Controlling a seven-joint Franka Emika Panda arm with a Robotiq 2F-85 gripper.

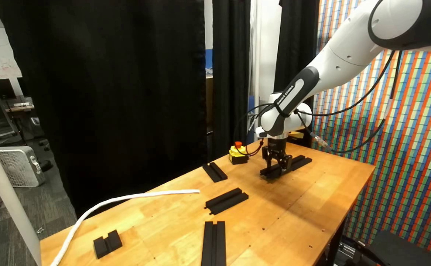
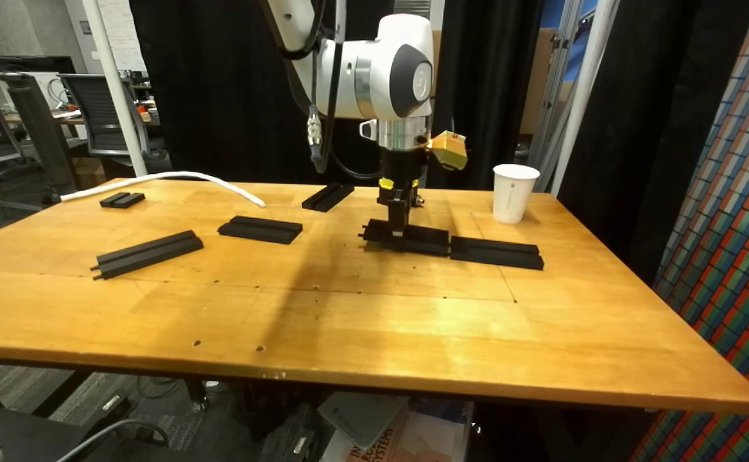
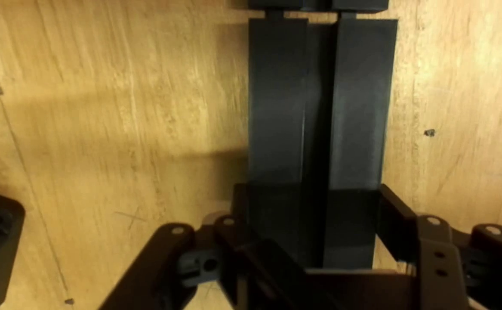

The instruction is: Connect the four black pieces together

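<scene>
Gripper (image 3: 313, 206) held black bar (image 3: 275, 103) pinched by long sides. Judged light, stiff, slightly slick; end pegs (image 3: 274, 14) probably fragile. Best hold seemed mid-length, clear of pegs.

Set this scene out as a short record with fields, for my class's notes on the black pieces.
Gripper: closed on held bar
Neighbouring bar: end to end with the held bar, pegs bridging a narrow gap
Loose bars: central bar, outer bar
Other black pieces: stubby piece, small block
Other things: white cup, white cord, yellow box with red button
Status: two of four bars lined up, joint not fully closed
</scene>
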